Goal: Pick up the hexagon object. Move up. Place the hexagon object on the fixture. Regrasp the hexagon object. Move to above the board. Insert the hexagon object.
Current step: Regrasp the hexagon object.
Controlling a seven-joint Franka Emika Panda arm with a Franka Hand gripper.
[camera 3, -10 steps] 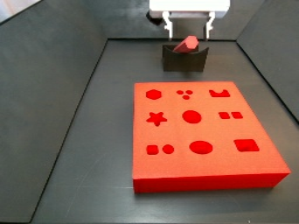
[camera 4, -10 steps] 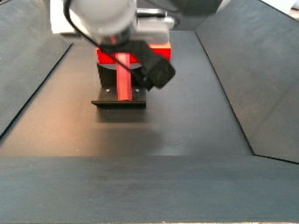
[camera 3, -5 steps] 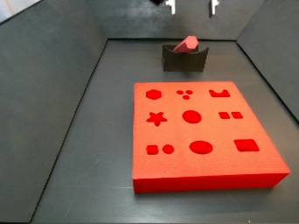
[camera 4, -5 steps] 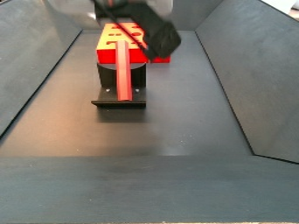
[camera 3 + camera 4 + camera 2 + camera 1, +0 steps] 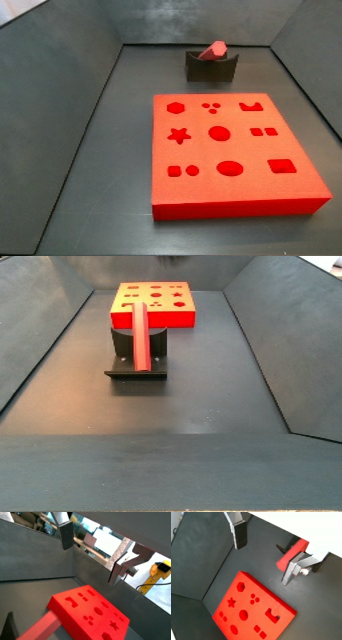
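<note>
The hexagon object, a slim red-pink bar (image 5: pixel 213 49), lies in the notch of the dark fixture (image 5: pixel 211 68) behind the board (image 5: pixel 227 150). In a side view the bar (image 5: pixel 140 338) slopes over the fixture (image 5: pixel 136 372), with the board (image 5: pixel 155 304) beyond. The gripper is out of both side views. In both wrist views the gripper (image 5: pixel 262 564) (image 5: pixel 89 565) is open and empty, high above the floor. Below it show the bar's end (image 5: pixel 291 556), the board (image 5: pixel 251 609), and again the bar (image 5: pixel 40 629) and board (image 5: pixel 90 612).
Dark sloping walls (image 5: pixel 67 90) enclose the grey floor (image 5: pixel 160 446) on both sides. A yellow device (image 5: pixel 159 571) shows outside the enclosure in a wrist view.
The gripper has risen out of both side views. The bar stays on the fixture.
</note>
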